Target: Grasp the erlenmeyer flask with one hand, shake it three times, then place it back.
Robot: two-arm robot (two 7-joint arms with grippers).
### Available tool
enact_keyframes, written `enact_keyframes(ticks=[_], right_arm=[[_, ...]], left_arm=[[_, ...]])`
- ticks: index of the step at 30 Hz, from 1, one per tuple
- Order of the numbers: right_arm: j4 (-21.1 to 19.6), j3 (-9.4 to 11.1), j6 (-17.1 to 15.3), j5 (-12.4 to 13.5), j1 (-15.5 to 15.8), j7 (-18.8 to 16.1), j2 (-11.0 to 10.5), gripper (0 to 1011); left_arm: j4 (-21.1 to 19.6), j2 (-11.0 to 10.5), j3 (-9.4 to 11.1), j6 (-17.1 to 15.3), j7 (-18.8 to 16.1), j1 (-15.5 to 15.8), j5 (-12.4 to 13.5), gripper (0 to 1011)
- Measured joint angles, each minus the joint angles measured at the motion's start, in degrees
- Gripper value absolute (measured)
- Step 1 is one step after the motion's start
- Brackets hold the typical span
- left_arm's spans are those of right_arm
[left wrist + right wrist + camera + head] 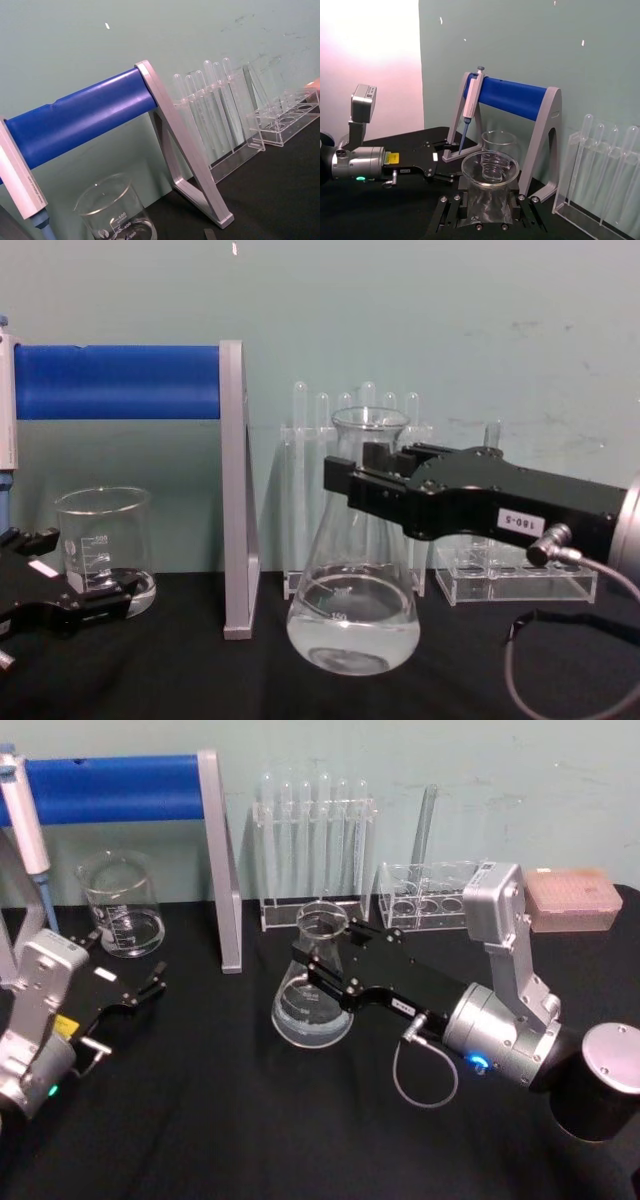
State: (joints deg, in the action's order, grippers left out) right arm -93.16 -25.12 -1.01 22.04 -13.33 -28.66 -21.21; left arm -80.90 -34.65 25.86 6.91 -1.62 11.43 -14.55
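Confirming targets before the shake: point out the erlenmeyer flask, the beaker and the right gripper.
erlenmeyer flask (311,1012), head view, on its wide lower body.
beaker (122,910), head view, on its glass wall.
right gripper (328,952), head view, midway between its fingers.

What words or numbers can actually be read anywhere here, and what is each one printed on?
"180-5", as best it reads: white label on the right gripper.
"500", "400", "300": scale on the beaker.
Too small to read: yellow sticker on the left gripper; faint marks on the erlenmeyer flask; print along the pipette.
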Motion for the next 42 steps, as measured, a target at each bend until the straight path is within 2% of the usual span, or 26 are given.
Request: enact_keyframes(ticks=[3,9,17,19,23,25,29,36,39,42], right_arm=[[0.09,0.08,0.20,0.29,-0.01,0.68,-0.19,453],[-0.10,2.41,0.82,0.53,1.09,4.66,-0.77,453],[-1.34,7.95,0.97,-0.25,4.08,10.91,-1.50,452],[-2.03,10.23,0.80,-0.85,5.50,13.07,-1.69,452],[-2.69,12.35,0.57,-1.43,6.86,14.93,-1.78,453],[-3.36,14.09,0.28,-1.96,8.02,16.34,-1.80,453],[-4.00,15.82,-0.09,-2.52,9.14,17.54,-1.73,453],[-4.07,16.71,-0.52,-3.30,9.44,17.39,-1.06,452],[-3.64,16.30,-0.67,-3.49,8.87,16.53,-0.74,453],[-2.59,14.86,-0.85,-3.69,7.57,14.12,-0.12,453]], left_arm=[[0.00,0.00,0.00,0.00,0.00,0.00,0.00,1001],[0.00,0.00,0.00,0.00,0.00,0.00,0.00,1001],[0.00,0.00,0.00,0.00,0.00,0.00,0.00,1001],[0.00,0.00,0.00,0.00,0.00,0.00,0.00,1001],[0.00,0.00,0.00,0.00,0.00,0.00,0.00,1001],[0.00,0.00,0.00,0.00,0.00,0.00,0.00,1001],[0.00,0.00,0.00,0.00,0.00,0.00,0.00,1001],[0.00,0.00,0.00,0.00,0.00,0.00,0.00,1001],[0.00,0.00,0.00,0.00,0.00,0.00,0.00,1001],[0.00,0.00,0.00,0.00,0.00,0.00,0.00,1001]])
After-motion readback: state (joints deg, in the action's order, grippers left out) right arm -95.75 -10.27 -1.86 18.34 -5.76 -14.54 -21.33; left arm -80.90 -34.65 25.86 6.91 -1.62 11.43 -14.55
